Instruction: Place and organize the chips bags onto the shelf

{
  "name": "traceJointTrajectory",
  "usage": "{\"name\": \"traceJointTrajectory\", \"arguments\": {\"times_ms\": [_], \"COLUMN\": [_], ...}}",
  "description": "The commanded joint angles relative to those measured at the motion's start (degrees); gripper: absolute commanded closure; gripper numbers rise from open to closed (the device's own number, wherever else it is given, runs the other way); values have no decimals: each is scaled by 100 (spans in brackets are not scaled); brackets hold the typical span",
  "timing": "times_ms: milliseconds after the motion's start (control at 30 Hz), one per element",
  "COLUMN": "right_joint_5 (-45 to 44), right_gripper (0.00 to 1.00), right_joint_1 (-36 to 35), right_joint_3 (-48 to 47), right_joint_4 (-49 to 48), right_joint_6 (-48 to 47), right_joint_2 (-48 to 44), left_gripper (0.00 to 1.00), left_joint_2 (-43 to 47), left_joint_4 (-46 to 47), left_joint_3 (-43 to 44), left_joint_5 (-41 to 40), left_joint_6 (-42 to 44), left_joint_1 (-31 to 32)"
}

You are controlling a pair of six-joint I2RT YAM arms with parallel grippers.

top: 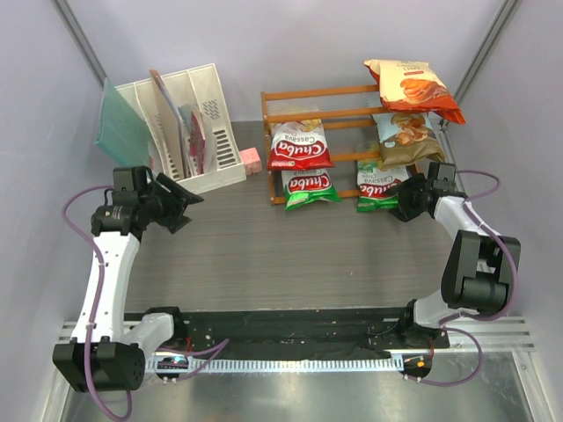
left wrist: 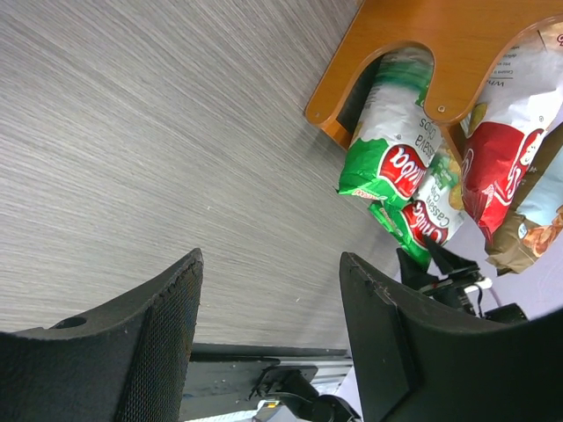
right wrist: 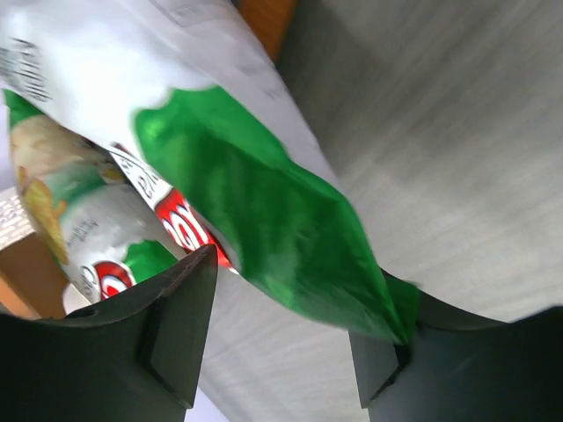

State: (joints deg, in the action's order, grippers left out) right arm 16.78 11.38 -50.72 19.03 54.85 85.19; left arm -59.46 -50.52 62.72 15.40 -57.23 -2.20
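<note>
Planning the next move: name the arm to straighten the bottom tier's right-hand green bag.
Right. The right gripper straddles a corner of that green bag, jaws open; the left gripper hangs empty far off by the white file organizer.

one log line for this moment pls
left end effector: open, empty | right end effector: open astride lower-right green bag | shelf: four other bags on tiers

The shelf point(top: 317, 93) is stained orange-brown and the table point(top: 264, 255) is streaked grey. White lettering is printed on the red bag point(top: 299, 145) and the green bag point(top: 310, 189).
</note>
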Motion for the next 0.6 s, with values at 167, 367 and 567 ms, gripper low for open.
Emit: {"name": "traceJointTrajectory", "arguments": {"times_ms": [167,367,567], "right_joint_5": [-8,-60,405], "right_gripper": [38,46,47], "right_joint_1": [23,23,40], "right_joint_3": [-342,-316,-921], "right_joint_4": [-663,-918,-903], "right_joint_6": [-159,-62,-114], "right_joint_2": [349,455,1157], "left_gripper": [36,37,37], "left_joint_2": [137,128,110], "left_joint_4": [-37,-28,-54], "left_joint_3": [74,74,126], "left_joint_5": [-37,-28,-19], "left_joint_6": [160,160,169], "left_joint_1": [26,35,35]}}
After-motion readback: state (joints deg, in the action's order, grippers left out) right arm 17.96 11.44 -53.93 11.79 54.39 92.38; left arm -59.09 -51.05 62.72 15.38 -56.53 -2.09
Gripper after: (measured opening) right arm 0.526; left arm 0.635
